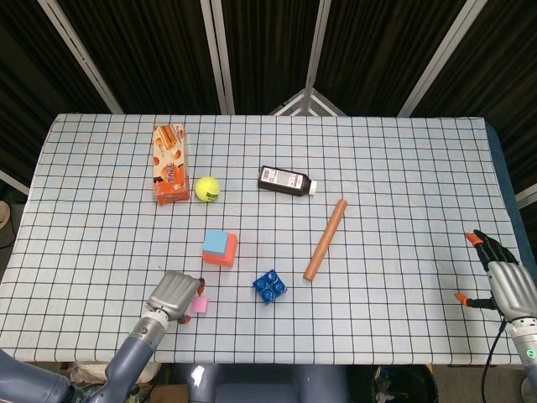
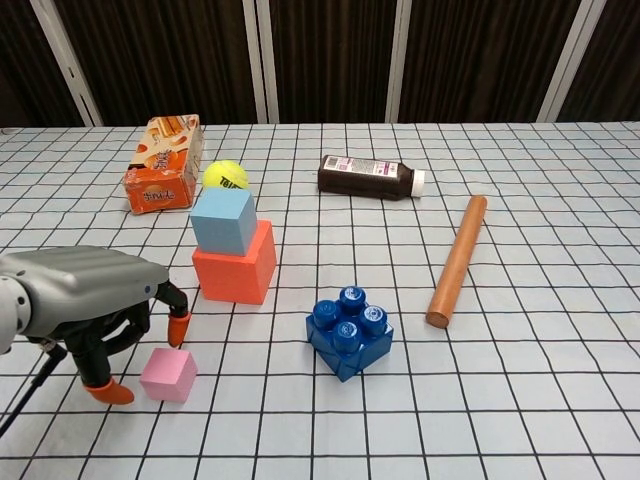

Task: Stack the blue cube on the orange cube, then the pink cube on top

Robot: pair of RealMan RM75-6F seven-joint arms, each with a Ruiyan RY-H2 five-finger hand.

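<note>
Straddling the pink cube (image 2: 168, 375) near the desk's front edge, the left hand (image 2: 85, 300) has fingers spread, grasping nothing; blue cube (image 2: 224, 221) sits on orange cube (image 2: 235, 268).

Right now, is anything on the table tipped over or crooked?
Yes. The dark bottle lies on its side instead of standing, and the orange snack box lies flat too. The blue cube sits a bit off-centre on the orange cube, toward its back left. Nothing looks spilled or broken.
</note>
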